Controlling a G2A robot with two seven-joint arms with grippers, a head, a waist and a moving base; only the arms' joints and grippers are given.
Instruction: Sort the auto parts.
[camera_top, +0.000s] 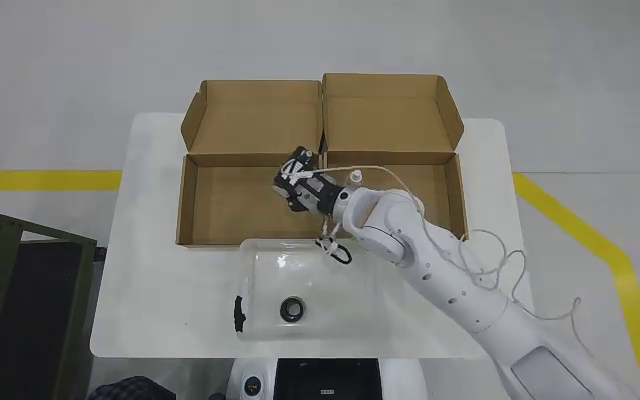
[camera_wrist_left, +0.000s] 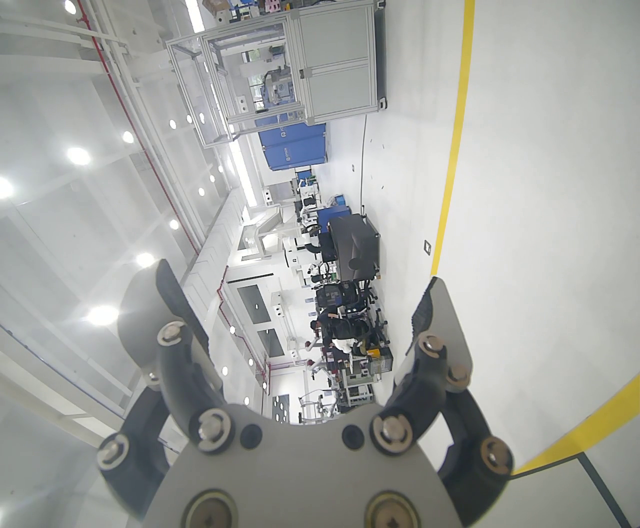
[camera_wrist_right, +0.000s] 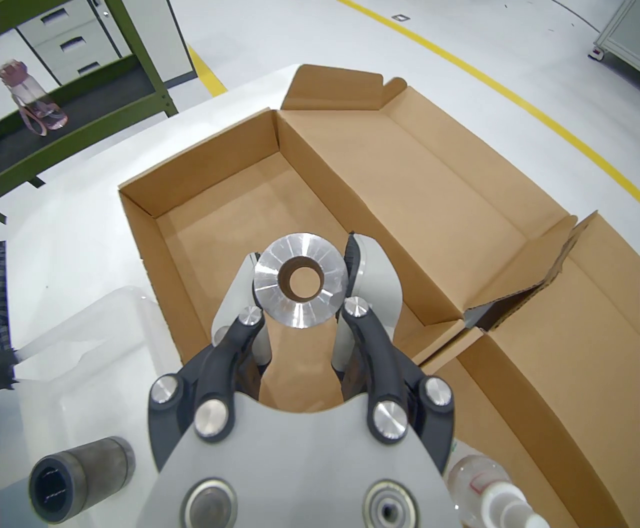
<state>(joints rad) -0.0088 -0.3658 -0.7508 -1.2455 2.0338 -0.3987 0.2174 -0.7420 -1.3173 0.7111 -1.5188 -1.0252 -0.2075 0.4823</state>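
Silver metal ring (camera_wrist_right: 299, 286) is best lowered close to the floor of the cardboard box (camera_wrist_right: 220, 210) towards the table's far left corner before release, so that no bounce is risked. It is pinched by its rim between the fingers of the right gripper (camera_wrist_right: 302, 265), above that box. The left gripper (camera_wrist_left: 300, 285) is spread wide, nothing held.

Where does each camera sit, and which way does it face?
Top view: above the arms, facing down at the table; right arm over the left box.
Left wrist view: on that wrist, facing the room; open left tool shows.
Right wrist view: on that wrist, facing down into the box; right tool holds a metal ring.
Shared: top and right wrist both show box and clear tray.
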